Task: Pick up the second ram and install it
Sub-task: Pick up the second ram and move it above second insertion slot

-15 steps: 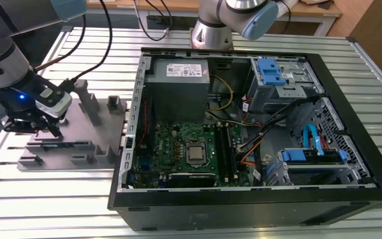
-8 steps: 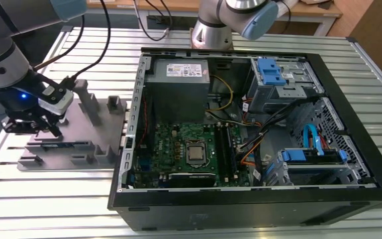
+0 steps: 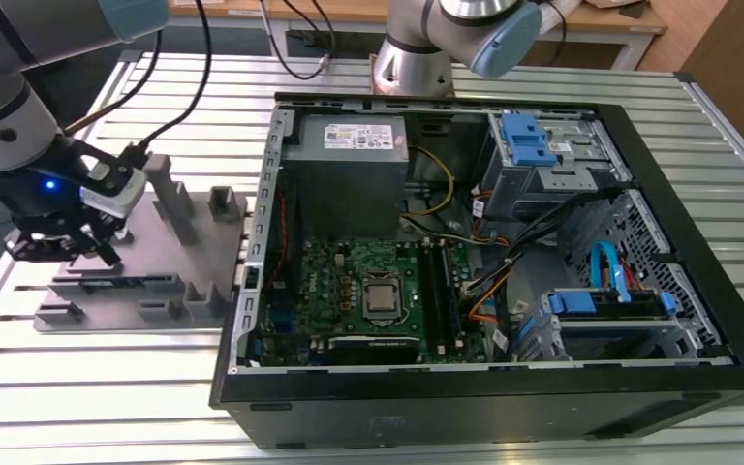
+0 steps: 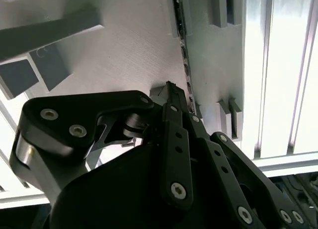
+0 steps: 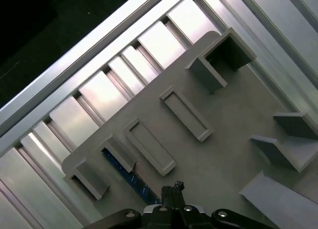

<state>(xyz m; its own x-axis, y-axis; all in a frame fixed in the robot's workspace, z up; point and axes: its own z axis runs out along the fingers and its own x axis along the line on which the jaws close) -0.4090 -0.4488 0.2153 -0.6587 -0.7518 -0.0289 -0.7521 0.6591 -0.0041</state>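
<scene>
The second ram (image 3: 111, 284) is a thin dark stick standing on edge in a slot near the front of the grey tray (image 3: 139, 232), at the exterior view's left. My gripper (image 3: 75, 254) hangs just above the tray, close over the stick and slightly behind it. In the second wrist view the gripper (image 4: 169, 89) has its fingertips drawn together, right beside the ram's edge (image 4: 185, 65). In the first wrist view the gripper (image 5: 174, 187) sits at the near end of the ram (image 5: 126, 172). Nothing shows between the fingers.
An open black computer case (image 3: 682, 387) lies at the exterior view's right, with a green motherboard (image 3: 346, 271), a silver processor (image 3: 382, 295) and memory slots (image 3: 440, 291). Upright posts (image 3: 171, 199) stand on the tray. A second robot base (image 3: 411, 58) stands behind the case.
</scene>
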